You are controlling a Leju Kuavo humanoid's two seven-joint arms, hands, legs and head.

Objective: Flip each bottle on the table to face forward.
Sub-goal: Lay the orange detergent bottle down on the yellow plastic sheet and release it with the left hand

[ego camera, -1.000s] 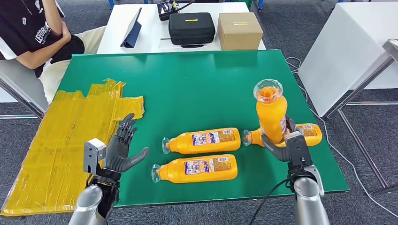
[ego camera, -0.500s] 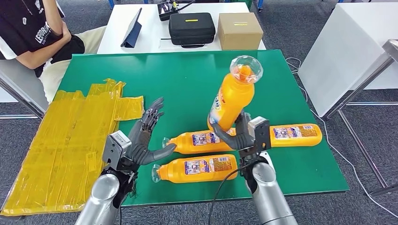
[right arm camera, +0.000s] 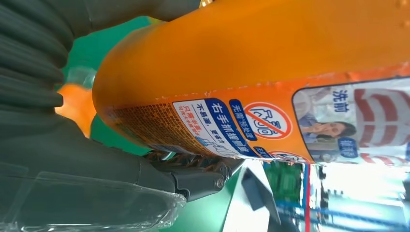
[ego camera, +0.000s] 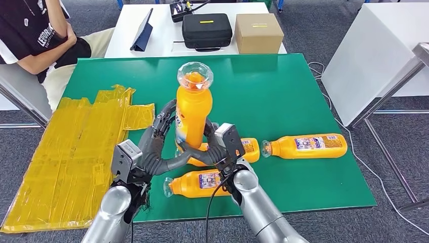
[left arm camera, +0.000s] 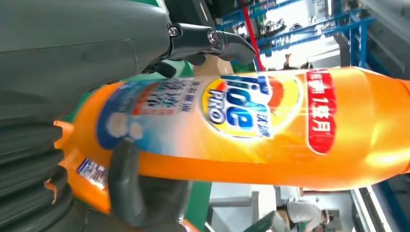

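An orange bottle [ego camera: 193,119] with a clear cap stands upright in the air above the green table [ego camera: 263,86]. My right hand [ego camera: 220,147] grips it low on its body. My left hand [ego camera: 152,149] is spread around the same bottle, with fingers [ego camera: 163,121] along one side and the thumb [left arm camera: 125,183] lying against it near the base. The left wrist view shows the bottle's front logo [left arm camera: 241,108]; the right wrist view shows its back label [right arm camera: 232,125]. Three more orange bottles lie on their sides: one at the right [ego camera: 309,146], one half hidden behind my hands [ego camera: 248,148], one nearest me [ego camera: 202,183].
A crumpled yellow sheet [ego camera: 76,136] covers the table's left end and hangs over its edge. A person [ego camera: 35,35] sits at the far left. Behind the green table, a white table carries a black case [ego camera: 206,29], a cardboard box [ego camera: 258,32] and a tablet [ego camera: 142,31].
My right hand has carried the upright bottle from the table's right side leftward, in between my left hand's thumb and fingers. The left hand rose and moved toward the middle.
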